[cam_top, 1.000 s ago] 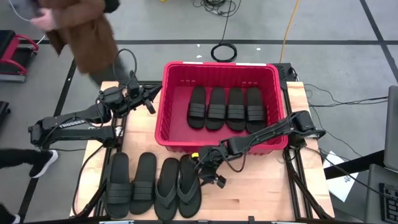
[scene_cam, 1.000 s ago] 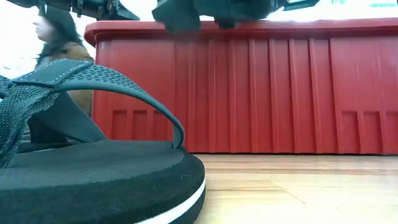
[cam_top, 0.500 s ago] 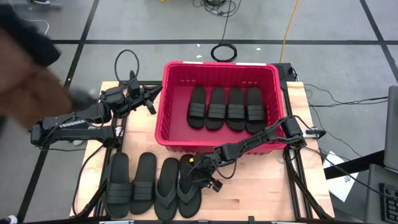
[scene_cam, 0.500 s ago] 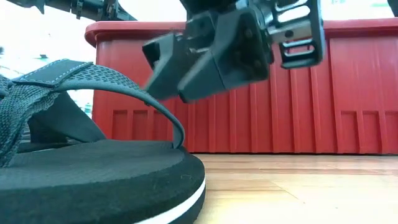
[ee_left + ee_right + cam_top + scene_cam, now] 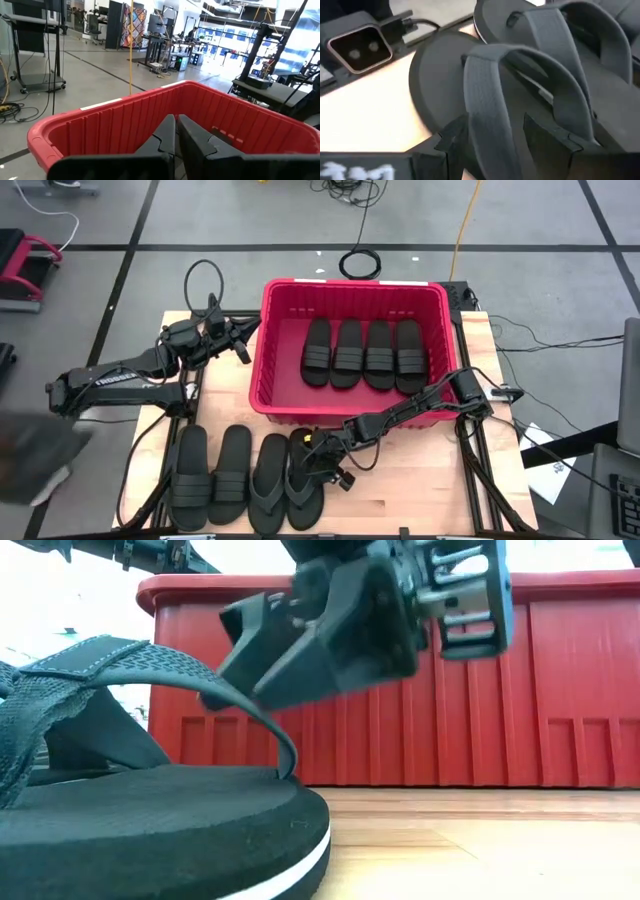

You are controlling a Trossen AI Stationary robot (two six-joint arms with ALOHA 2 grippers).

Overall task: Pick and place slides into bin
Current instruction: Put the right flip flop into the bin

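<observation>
The red bin point(image 5: 262, 360) stands at the table's far middle with four black slides point(image 5: 362, 352) lying side by side in it. On the near part of the table lie two wide-strap slides point(image 5: 210, 475) and two flip-flops point(image 5: 268, 480). My right gripper point(image 5: 318, 463) is open, low over the right flip-flop point(image 5: 303, 485), its fingers on either side of one arm of the thong strap point(image 5: 485, 95). My left gripper point(image 5: 240, 345) is shut and empty, up by the bin's far left corner. My right gripper comes at the right flip-flop's strap point(image 5: 240, 705) slanting down from the table's right. One finger point(image 5: 452, 137) stands on each side of the strap arm, across it. I cannot tell whether they touch it. The flip-flop lies flat on the table.
The bin's near wall point(image 5: 500, 690) rises just behind my right gripper. The low camera point(image 5: 357, 45) sits at the table's near edge beside the flip-flop's toe. Bare wood lies to the right of the flip-flops point(image 5: 400, 490). Cables lie on the floor beyond the bin.
My right gripper has come down onto the right flip-flop's strap. A person at the table's far left has walked off along the left side.
</observation>
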